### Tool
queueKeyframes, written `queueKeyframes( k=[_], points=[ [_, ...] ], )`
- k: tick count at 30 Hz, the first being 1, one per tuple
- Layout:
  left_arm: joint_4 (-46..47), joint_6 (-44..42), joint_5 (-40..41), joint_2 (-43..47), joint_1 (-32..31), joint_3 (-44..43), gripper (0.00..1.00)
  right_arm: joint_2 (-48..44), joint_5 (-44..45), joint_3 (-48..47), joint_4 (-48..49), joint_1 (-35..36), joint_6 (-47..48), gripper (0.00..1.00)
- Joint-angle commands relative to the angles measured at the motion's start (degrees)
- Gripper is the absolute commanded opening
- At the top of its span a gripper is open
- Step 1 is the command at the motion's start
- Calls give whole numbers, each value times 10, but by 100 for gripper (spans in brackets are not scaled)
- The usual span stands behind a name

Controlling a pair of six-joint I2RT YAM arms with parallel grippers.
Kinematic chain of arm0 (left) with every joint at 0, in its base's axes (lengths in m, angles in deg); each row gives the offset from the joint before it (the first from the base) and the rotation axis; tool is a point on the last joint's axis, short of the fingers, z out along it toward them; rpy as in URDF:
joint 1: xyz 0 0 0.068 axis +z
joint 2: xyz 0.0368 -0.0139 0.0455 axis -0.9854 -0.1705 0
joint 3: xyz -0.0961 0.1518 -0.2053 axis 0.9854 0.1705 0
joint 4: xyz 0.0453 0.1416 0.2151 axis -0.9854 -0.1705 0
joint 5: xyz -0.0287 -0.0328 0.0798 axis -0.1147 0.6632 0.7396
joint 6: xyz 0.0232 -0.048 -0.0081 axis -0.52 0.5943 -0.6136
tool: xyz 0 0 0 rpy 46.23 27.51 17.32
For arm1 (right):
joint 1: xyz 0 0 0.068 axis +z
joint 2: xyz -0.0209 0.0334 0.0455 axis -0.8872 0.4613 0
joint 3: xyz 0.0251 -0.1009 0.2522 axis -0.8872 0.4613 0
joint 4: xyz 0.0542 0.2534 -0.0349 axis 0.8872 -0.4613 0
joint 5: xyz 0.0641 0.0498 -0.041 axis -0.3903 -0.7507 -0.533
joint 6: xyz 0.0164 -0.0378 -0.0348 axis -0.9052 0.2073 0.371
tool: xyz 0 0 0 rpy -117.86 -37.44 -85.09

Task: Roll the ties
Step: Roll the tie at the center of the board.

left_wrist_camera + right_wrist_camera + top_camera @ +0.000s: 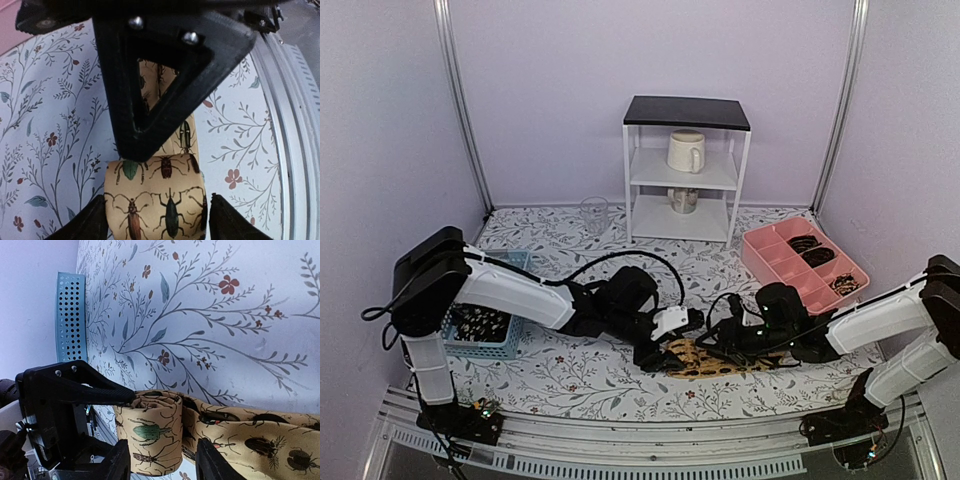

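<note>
While from above the beetle-print tie (710, 362) lies mid-roll at the table's (570, 385) front, left wrist shows left gripper (157, 220) wide, straddling it, holding nothing; right wrist, right gripper (162, 460) parted around the roll (155, 430); next, probably re-pinch and turn.

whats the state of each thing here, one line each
tan tie: one end rolled up, rest lying flat
left claw: open, astride the tie
right claw: open, astride the rolled end
blue basket: holds dark fabric
pink tray: dark rolls in three compartments
mug: upright
glass: upright, looks empty
</note>
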Motion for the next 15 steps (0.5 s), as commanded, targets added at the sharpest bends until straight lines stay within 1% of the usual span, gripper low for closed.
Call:
queueKeyframes(
  k=[1, 5, 10, 15],
  points=[
    [34, 24, 14, 38, -2, 29, 69, 15, -8, -17, 18, 4, -6, 45],
    [52, 52, 19, 65, -2, 63, 68, 29, -12, -27, 9, 7, -5, 46],
    [93, 108, 58, 107, 4, 125, 61, 42, -11, -46, -13, 15, 0, 46],
    [109, 186, 101, 140, 26, 160, 40, 44, 6, -58, -59, 28, 10, 46]
  ],
)
